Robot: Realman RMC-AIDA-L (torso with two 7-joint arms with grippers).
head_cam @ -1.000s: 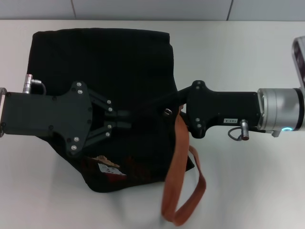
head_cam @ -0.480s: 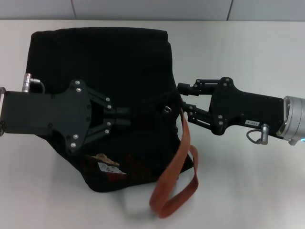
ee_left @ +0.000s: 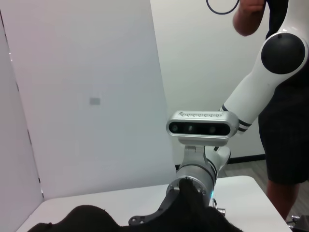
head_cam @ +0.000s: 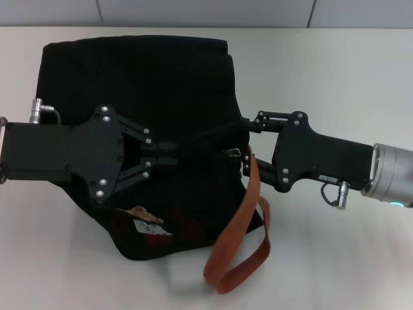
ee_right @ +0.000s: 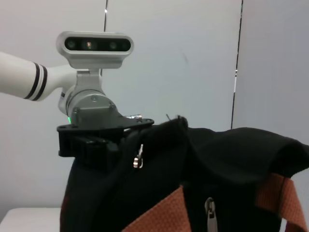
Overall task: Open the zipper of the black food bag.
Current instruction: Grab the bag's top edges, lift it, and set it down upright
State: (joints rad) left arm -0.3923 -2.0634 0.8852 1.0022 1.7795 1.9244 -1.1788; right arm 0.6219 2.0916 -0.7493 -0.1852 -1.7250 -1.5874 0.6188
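the left gripper (head_cam: 169,155) reaches in from the left, its wrist level, its fingers drawn close together and pinching at black cloth. the right gripper (head_cam: 247,143) comes in from the right with its arm angled slightly toward the near side, its two fingers spread apart, the far finger (head_cam: 253,123) stretched out leftward and the near one lower.

head: high, looking down on worktop (head_cam: 335,77)
wrists: low, level, close, facing each other
shared: black food bag (head_cam: 148,84)
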